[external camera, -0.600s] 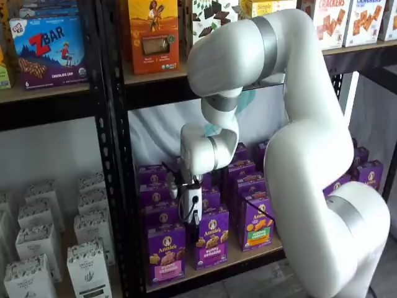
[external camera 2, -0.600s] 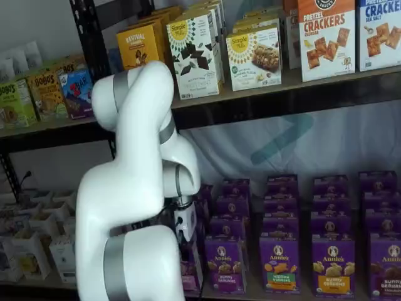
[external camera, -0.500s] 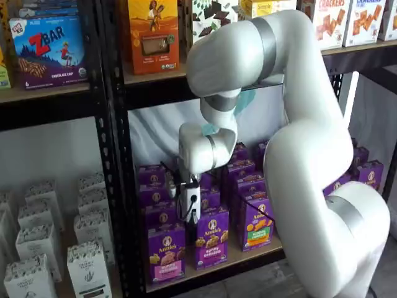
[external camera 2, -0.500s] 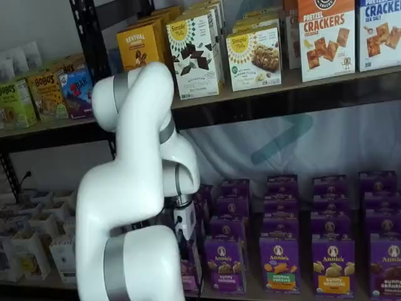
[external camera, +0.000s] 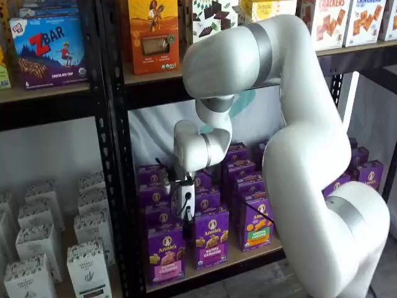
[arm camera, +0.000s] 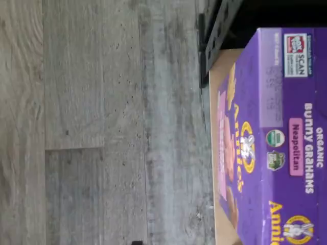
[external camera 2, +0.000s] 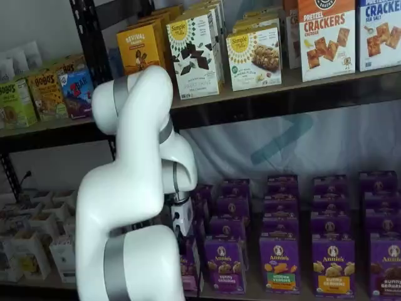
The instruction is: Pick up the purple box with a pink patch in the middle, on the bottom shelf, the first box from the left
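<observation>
1. The white arm (external camera: 298,155) folds down from above, its wrist pointing downward before the shelves.
2. The hand (external camera: 186,214) hangs just above the front row; whether it is released or clenched, I cannot tell.
3. The purple box (external camera: 165,252) stands upright at the bottom shelf's (external camera: 211,268) front, leftmost, ungrasped.

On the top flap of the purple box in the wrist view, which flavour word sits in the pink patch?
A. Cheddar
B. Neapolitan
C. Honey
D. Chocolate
B: in the wrist view the purple box carries a pink patch reading "Neapolitan" beside the words "Organic Bunny Grahams".
</observation>
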Motion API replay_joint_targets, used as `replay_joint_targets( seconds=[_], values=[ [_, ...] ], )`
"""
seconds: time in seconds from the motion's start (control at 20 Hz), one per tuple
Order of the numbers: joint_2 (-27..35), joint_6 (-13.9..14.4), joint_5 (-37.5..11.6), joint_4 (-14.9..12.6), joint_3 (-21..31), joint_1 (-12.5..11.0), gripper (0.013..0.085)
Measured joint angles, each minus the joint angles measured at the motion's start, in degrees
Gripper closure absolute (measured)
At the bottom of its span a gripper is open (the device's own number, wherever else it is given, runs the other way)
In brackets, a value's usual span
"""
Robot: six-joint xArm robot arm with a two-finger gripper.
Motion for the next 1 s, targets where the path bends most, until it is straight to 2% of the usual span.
replay_joint_targets(
  seconds=[0.35,1.0],
  values=[
    [0.83,-1.5,-1.09,2.09,-1.17,0.37,0.013],
    [5.38,-1.53,-1.91,3.03,-5.5,1.21,0.013]
  ],
)
